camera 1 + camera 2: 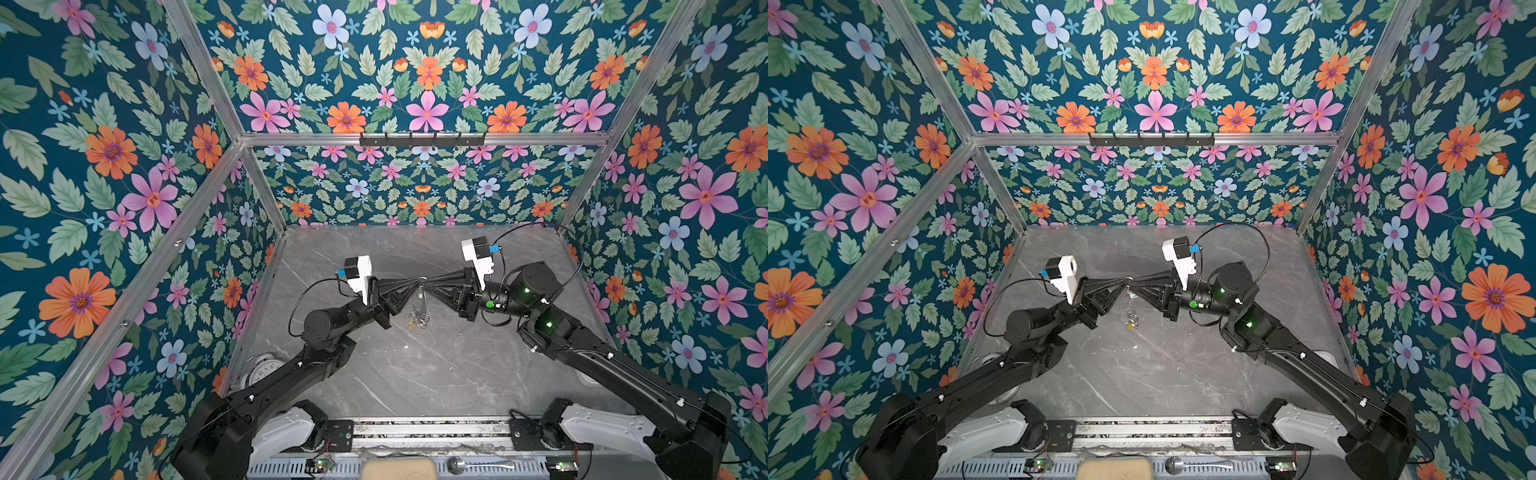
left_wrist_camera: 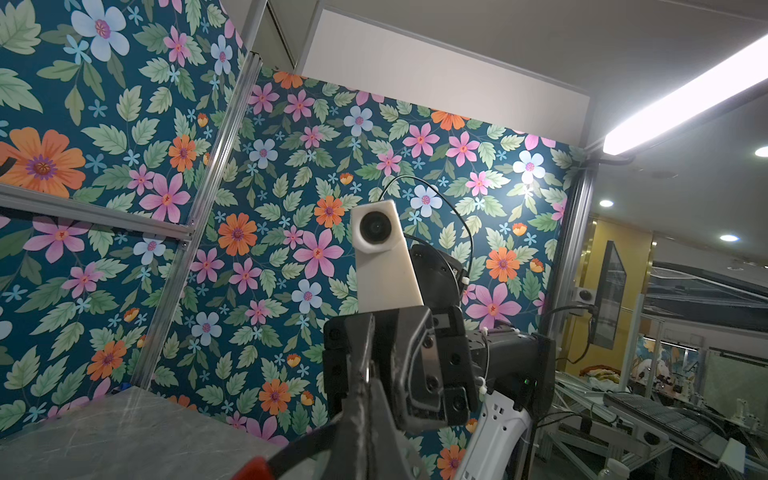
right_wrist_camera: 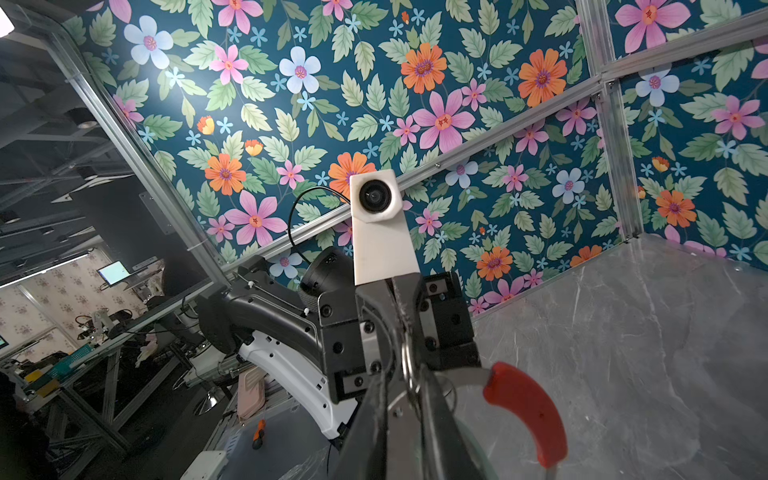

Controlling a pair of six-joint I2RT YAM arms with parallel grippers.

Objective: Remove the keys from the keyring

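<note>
From my station I see both arms meeting tip to tip above the middle of the grey marble counter [image 1: 415, 374]. The left gripper [image 1: 415, 287] reaches in from the left with its jaws pressed together. In the left wrist view they are clamped on the dark hoop of the keyring [image 2: 299, 449].

The right gripper [image 1: 428, 286] comes in from the right, its tips almost touching the left gripper's. Its jaws look drawn together too. In the right wrist view a small silver ring [image 3: 409, 368] sits right at their tips, but I cannot tell whether it is actually pinched.

The keyring is off the counter, held up between the two grippers. Its red section [image 3: 528, 411] curves away just beside the right gripper's fingers. In both top views the hoop hangs edge-on, so I make out little of its outline.

The keys [image 1: 417, 319] dangle in a small cluster below the grippers, on the near side of the meeting point. One carries a yellow tag [image 1: 411, 325]. They are too small for me to count.

A white clock [image 1: 262, 368] lies at the near left corner of the counter, half hidden behind the left arm.
</note>
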